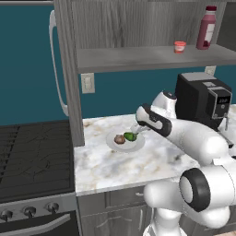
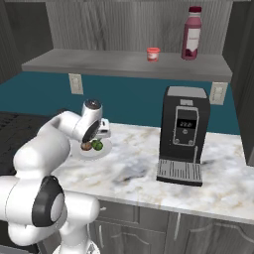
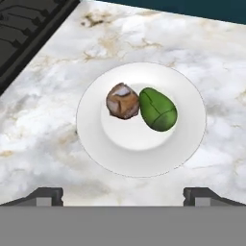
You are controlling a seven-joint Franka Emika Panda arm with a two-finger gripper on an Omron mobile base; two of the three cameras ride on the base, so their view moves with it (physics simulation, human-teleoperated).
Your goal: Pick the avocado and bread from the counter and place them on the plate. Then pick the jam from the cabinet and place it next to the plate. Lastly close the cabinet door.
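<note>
Jaws (image 3: 123, 194): released, empty, hovering above plate (image 3: 187, 139) holding 2 items, bread (image 3: 122, 101) and avocado (image 3: 158, 109). Jam (image 1: 179, 46): cabinet shelf, up and right.

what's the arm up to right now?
The end effector hangs open and empty above the plate on the marble counter. The avocado and bread already sit side by side on the plate. The small jam jar is on the cabinet shelf beside a red bottle, so the jam and door steps are not yet done.
</note>
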